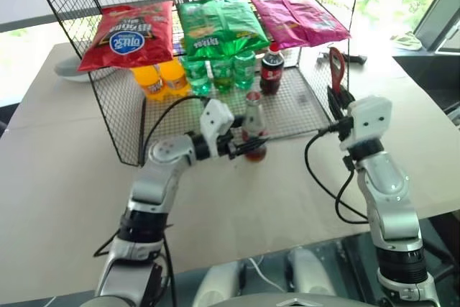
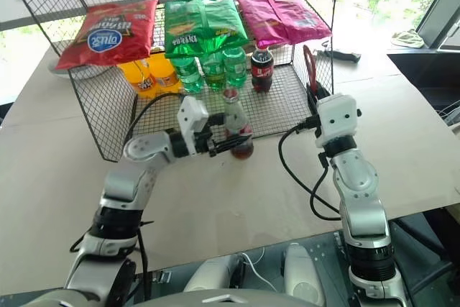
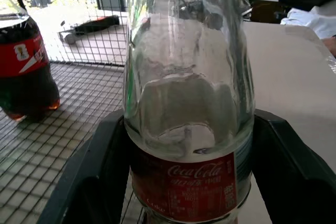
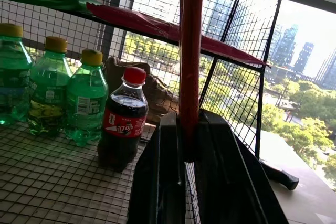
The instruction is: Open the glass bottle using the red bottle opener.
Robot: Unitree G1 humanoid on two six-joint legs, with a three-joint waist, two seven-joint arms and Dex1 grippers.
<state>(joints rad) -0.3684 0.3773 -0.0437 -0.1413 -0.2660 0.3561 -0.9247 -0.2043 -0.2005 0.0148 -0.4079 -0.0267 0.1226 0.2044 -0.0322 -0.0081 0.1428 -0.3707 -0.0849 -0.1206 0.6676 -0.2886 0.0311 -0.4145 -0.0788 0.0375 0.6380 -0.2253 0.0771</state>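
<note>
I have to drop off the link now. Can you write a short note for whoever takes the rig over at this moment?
Left end effector: closed around the glass bottle, fingers on either side at its red label, bottle upright at the front edge of the wire rack.
Right end effector: shut on the red bottle opener, which stands upright, off to the bottle's right and apart from it.
Done: both items are in hand.
Left: the cap looks still on; bring the opener's head to the cap and lever it off.

Wire rack (image 1: 129,127) on table (image 1: 65,177), red (image 1: 129,34), green (image 1: 219,25), pink chip bags (image 1: 298,16) above orange (image 1: 162,78), green (image 1: 219,71), cola bottles (image 1: 271,68)
</note>
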